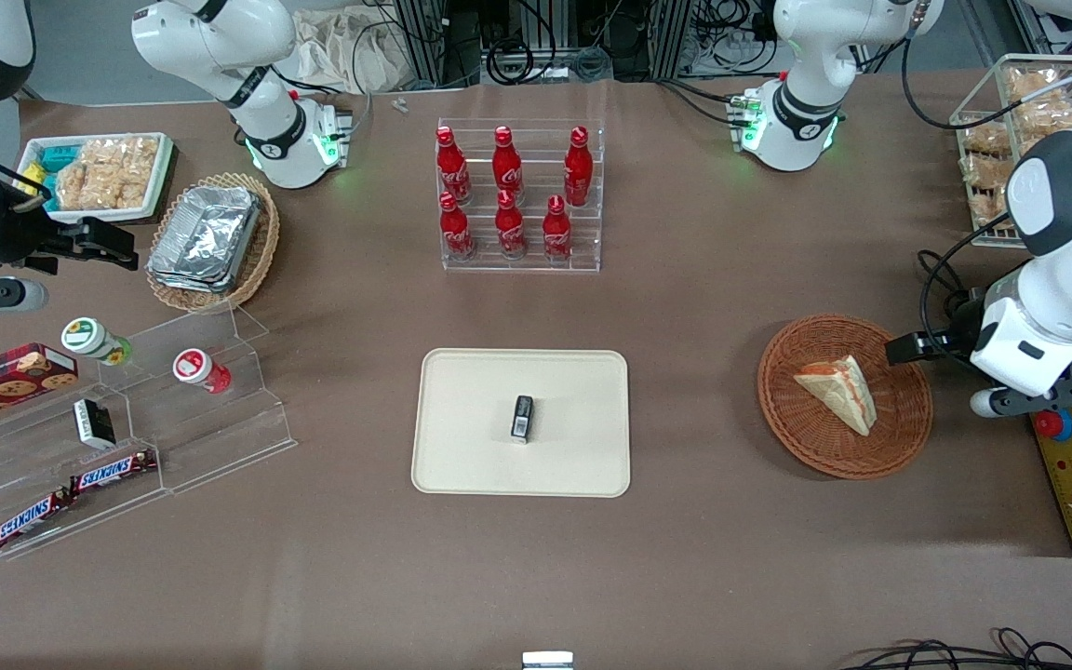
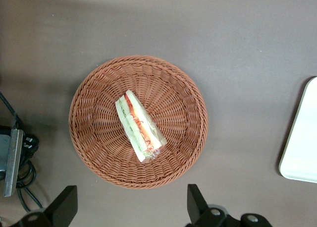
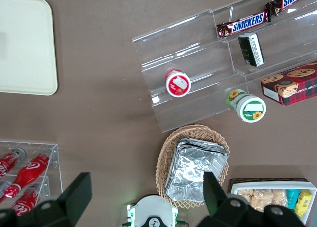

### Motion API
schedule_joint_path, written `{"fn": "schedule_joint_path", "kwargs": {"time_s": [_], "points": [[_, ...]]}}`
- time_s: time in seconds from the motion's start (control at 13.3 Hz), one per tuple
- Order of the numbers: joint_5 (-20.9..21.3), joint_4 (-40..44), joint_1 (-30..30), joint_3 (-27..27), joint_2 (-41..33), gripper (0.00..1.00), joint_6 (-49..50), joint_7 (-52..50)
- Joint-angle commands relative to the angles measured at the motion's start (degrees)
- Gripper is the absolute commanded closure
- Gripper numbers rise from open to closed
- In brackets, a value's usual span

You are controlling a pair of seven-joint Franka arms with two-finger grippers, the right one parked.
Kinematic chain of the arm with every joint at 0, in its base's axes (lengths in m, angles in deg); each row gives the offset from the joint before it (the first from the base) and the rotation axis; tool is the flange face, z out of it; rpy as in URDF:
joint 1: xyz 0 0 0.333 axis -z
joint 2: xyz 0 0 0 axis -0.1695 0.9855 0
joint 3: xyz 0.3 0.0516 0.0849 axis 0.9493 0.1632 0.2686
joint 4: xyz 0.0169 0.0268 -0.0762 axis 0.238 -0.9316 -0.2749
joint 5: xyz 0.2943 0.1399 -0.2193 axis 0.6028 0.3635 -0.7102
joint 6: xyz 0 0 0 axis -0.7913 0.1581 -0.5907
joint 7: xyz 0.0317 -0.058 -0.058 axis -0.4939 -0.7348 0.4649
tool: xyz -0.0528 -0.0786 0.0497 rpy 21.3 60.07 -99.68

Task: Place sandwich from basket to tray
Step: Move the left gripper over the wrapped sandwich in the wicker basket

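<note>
Tray beside acrylic snack shelf

Bright even light, soft shadows (sharp focus)

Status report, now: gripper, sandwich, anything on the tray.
Gripper open, above basket, empty. Sandwich lying in basket. Tray carries small dark object at centre.

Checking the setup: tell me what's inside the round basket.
Only the sandwich lies in the basket; the weave under it is covered. The open gripper hangs above the basket.
</note>
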Motion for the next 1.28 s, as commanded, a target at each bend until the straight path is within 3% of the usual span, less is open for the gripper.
{"fn": "schedule_joint_path", "kwargs": {"time_s": [0.0, 0.6, 1.05, 1.2], "points": [[-0.91, 0.37, -0.56, -0.22, -0.32, 0.01, 1.40, 1.23], [-0.83, -5.06, -0.56, -0.13, -0.23, 0.01, 0.61, 0.26], [-0.91, -15.08, -0.73, 0.04, -0.67, 0.02, -10.36, -5.88], [-1.00, -17.28, -0.73, 0.04, 0.29, 0.02, -18.07, -15.15]]}}
